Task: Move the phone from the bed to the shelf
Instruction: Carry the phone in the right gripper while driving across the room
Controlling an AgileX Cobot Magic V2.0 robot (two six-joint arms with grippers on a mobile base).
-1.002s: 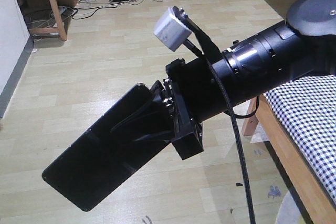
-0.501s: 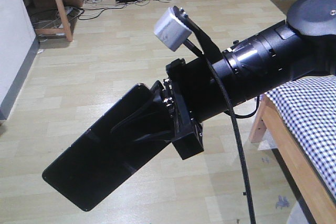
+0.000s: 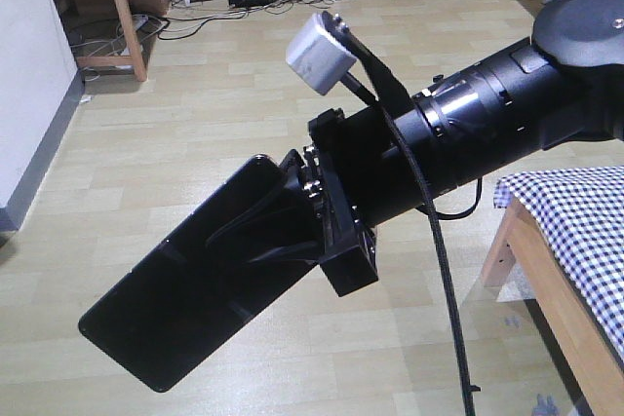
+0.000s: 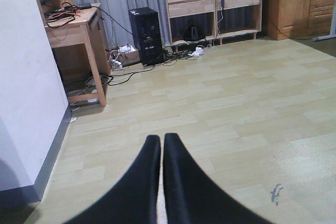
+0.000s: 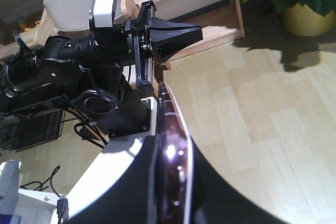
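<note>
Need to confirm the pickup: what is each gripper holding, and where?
The right gripper clamps the phone by its flat faces at one end; the left gripper is shut on nothing.

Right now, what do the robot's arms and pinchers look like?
The right arm is a glossy black round tube with shiny rings, a black cable running alongside, and a grey-white camera box on a black bracket. The left arm is black too. The left gripper has two smooth black fingers tapering to rounded tips.

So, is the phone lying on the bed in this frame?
No, the right gripper holds the phone out over the floor, clear of the bed.
</note>
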